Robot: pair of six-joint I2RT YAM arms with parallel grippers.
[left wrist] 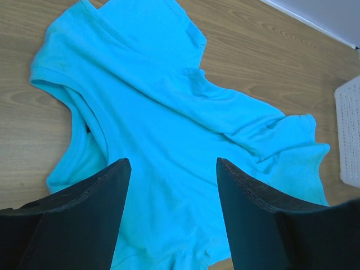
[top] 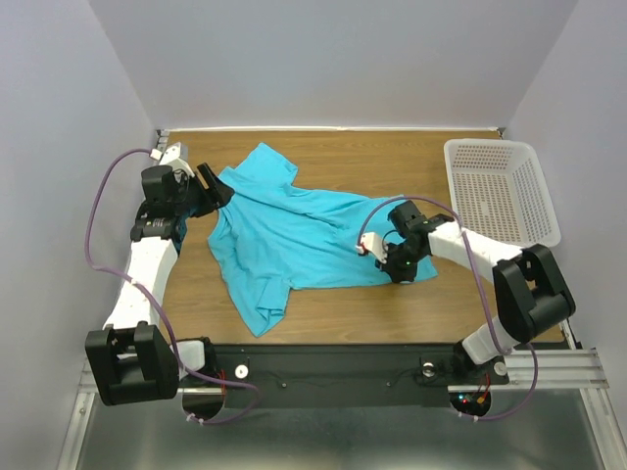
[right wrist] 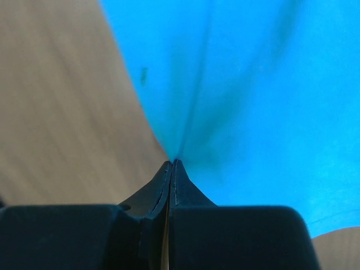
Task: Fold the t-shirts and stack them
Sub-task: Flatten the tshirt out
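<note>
One turquoise-blue t-shirt point(top: 284, 235) lies crumpled and spread on the wooden table point(top: 392, 157), with one sleeve toward the back and one toward the front. My left gripper point(top: 214, 184) is open and empty, hovering at the shirt's left edge. In the left wrist view the left gripper point(left wrist: 172, 160) shows its jaws wide apart above the shirt point(left wrist: 157, 95). My right gripper point(top: 395, 274) is shut on the shirt's right edge. In the right wrist view the right gripper point(right wrist: 172, 162) pinches a fold of the shirt cloth point(right wrist: 253, 84), which pulls taut from the tips.
A white plastic mesh basket point(top: 500, 191) stands at the back right of the table and holds nothing; its edge shows in the left wrist view point(left wrist: 351, 135). Bare wood lies in front of the shirt and between shirt and basket. Grey walls close in three sides.
</note>
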